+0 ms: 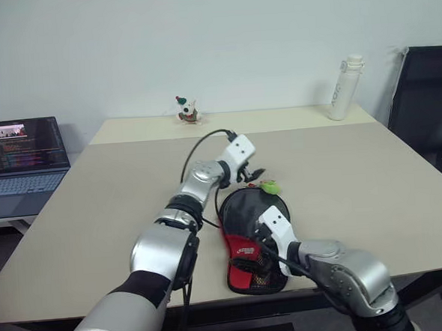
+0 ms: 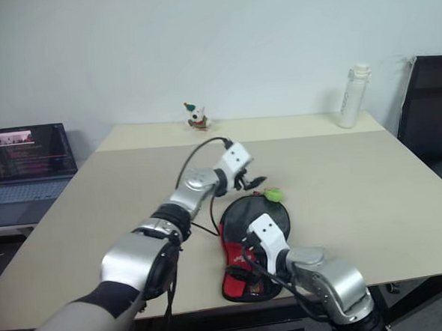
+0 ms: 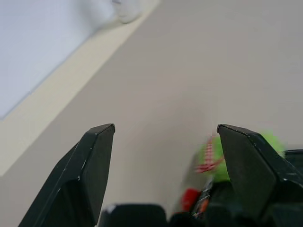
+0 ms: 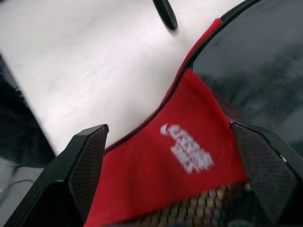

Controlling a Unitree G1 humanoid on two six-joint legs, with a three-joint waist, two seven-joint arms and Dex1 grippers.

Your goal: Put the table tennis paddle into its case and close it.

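Both grippers stand spread, holding nothing: left gripper (image 1: 253,175) beside the green pom-pom (image 1: 269,186), right gripper (image 1: 265,241) over the case (image 1: 247,224) near the table's (image 1: 356,172) front edge; bottle (image 1: 345,87), figurine (image 1: 187,110) and laptop (image 1: 22,159) sit well apart.

Soft red-and-black fabric case (image 1: 252,238), matt beige table (image 1: 356,172)

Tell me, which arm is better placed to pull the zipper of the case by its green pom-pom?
The left. Its open pincer hovers just beside the green pom-pom at the far end of the case. The right pincer, also open, is over the near red end, farther from the pull.
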